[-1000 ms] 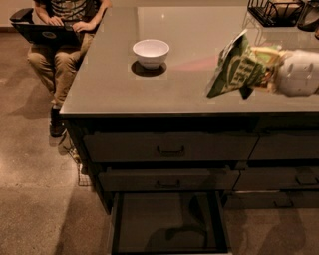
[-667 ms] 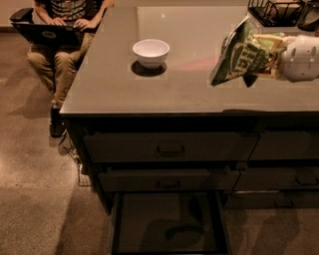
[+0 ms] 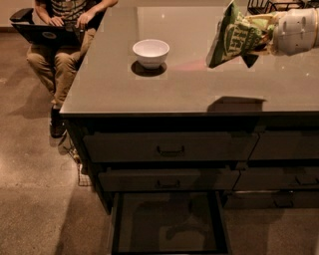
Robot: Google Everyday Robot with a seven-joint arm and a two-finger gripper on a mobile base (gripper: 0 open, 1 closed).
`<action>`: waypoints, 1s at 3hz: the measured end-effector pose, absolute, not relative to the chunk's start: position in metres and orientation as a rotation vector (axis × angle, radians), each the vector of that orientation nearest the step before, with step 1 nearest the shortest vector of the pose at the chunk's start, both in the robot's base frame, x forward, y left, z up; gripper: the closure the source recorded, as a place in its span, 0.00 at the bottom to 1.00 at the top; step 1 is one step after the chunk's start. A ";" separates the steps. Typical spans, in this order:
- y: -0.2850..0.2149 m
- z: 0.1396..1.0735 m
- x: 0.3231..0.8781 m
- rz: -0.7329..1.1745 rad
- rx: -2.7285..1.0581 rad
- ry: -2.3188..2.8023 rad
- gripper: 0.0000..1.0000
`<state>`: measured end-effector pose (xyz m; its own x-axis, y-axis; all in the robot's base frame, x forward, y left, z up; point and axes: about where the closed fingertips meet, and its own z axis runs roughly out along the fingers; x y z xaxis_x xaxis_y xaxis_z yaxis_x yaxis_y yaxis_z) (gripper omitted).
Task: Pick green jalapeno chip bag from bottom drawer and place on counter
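My gripper [image 3: 264, 37] enters from the upper right and is shut on the green jalapeno chip bag [image 3: 233, 38]. The crinkled bag hangs upright in the air above the right part of the grey counter [image 3: 164, 89], casting a shadow near the counter's front edge. The bottom drawer [image 3: 169, 224] stands pulled open below the cabinet, its dark flat floor bare. The bag hides the fingertips.
A white bowl [image 3: 151, 52] sits on the counter left of the bag. Two shut drawer fronts with bar handles [image 3: 170, 150] are above the open drawer. A seated person with a laptop [image 3: 47, 35] is at the far left corner. A dark wire rack [image 3: 271, 6] stands at the back right.
My gripper has lifted the chip bag higher and slightly farther back over the counter. The view has not shifted. The bowl and drawer have not moved.
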<state>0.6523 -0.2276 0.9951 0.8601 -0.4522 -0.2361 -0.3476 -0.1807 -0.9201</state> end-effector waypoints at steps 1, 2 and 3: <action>-0.228 0.993 0.670 -0.103 -1.799 0.648 1.00; -0.233 0.983 0.685 -0.080 -1.767 0.683 0.98; -0.235 0.977 0.691 -0.065 -1.754 0.703 0.76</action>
<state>0.6912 -0.2345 0.9765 0.8165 -0.4861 -0.3114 -0.4211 -0.1326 -0.8973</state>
